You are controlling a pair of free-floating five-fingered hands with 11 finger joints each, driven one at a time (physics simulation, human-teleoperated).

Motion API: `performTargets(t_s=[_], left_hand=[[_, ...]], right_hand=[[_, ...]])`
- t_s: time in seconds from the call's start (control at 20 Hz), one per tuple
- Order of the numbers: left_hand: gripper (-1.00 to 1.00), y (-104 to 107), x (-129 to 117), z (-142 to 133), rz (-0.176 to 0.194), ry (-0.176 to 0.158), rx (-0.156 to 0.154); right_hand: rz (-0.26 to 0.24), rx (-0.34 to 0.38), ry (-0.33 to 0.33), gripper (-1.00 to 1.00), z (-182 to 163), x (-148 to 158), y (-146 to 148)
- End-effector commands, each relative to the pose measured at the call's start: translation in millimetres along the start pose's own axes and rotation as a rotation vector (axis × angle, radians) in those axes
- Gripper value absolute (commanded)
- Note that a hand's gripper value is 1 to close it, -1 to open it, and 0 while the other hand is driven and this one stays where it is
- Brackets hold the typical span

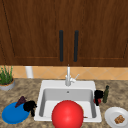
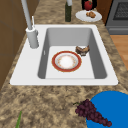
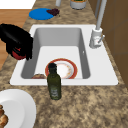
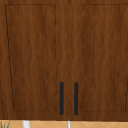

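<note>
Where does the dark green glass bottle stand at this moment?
In the front view the dark green glass bottle stands upright on the counter right of the white sink, behind the white plate and beside the right hand.

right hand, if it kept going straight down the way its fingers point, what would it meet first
Probably the sink's white rim. The right hand is curled round a red apple, fingers pointing down beside the basin's right edge. Depth is unclear, so it might slip inside the basin instead.
</note>
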Motion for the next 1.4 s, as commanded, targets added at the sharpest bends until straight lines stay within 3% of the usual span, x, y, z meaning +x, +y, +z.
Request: performTargets(t_s=[0.0,0.3,0.45,0.7,1.35], left_hand=[[0.0,0,0,0,0.0,0.0,0.0],[0.0,0,0,0,0.0,0.0,0.0],[0.0,0,0,0,0.0,0.0,0.0],[0.0,0,0,0,0.0,0.0,0.0],[0.0,0,0,0,0.0,0.0,0.0]], right_hand=[[-0.017,-0.003,-0.042,1.0,7,21,2],[-0.056,-0.043,-0.021,1.0,13,65,8],[-0.019,-0.022,-0.008,1.0,3,90,12],[-0.009,-0.012,-0.004,1.0,-11,133,27],[0.002,-0.018,0.0,1.0,-71,240,111]])
